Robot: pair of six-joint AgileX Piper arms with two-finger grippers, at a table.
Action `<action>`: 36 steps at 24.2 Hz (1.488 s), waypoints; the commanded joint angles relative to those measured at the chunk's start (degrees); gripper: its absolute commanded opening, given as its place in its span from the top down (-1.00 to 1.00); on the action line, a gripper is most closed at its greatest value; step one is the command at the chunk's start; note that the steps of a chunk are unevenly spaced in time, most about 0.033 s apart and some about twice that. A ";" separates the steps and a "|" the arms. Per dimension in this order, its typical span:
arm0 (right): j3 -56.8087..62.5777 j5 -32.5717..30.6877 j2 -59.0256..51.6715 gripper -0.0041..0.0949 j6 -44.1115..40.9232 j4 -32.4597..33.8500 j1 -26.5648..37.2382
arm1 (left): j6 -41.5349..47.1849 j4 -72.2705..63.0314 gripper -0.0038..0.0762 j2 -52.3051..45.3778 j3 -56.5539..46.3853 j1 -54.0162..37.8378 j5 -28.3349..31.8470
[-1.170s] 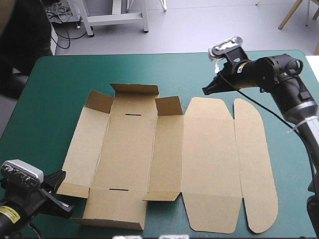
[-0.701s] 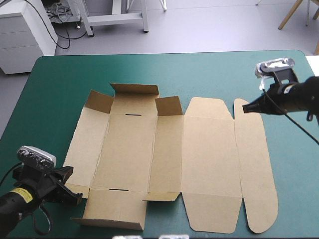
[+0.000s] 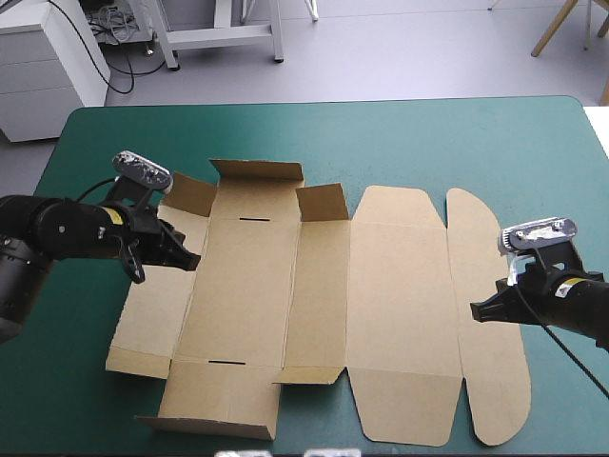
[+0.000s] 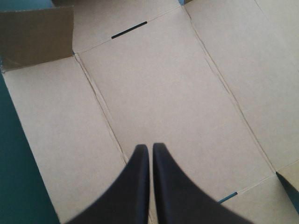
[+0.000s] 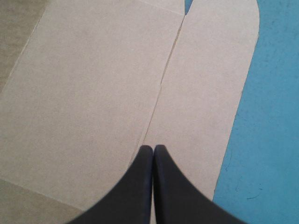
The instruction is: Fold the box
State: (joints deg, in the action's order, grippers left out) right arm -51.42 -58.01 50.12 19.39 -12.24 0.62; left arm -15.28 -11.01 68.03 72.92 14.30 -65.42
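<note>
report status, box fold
left end effector shut, empty, over box left side; right end effector shut, empty, over right flap. box mostly flat, far flaps up. nothing in the way.

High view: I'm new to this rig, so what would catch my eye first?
The brown box lies almost flat across the teal-green table, its far flaps raised. The left gripper, shut, hangs over its left panel; the right gripper, shut, over the rounded right flap.

Open teal-green cover (image 3: 381, 143) beyond the box (image 3: 400, 314); upright flaps (image 3: 257, 171) along its far edge.
</note>
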 commanded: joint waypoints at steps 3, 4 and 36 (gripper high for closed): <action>-1.18 3.72 -1.86 0.96 0.44 -0.80 0.55 | -6.69 -11.00 0.86 3.29 6.68 -6.59 -3.52; -1.18 3.72 -1.86 0.96 0.44 -0.69 0.55 | -8.71 -14.16 0.86 3.69 6.78 -9.17 -4.94; -1.18 5.34 -1.86 0.96 0.80 -1.03 0.55 | -11.35 -28.83 -0.90 16.17 4.78 -56.89 -8.87</action>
State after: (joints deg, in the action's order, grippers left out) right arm -51.15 -56.04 48.80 19.45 -12.32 0.62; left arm -26.20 -37.45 84.27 77.22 -42.59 -70.96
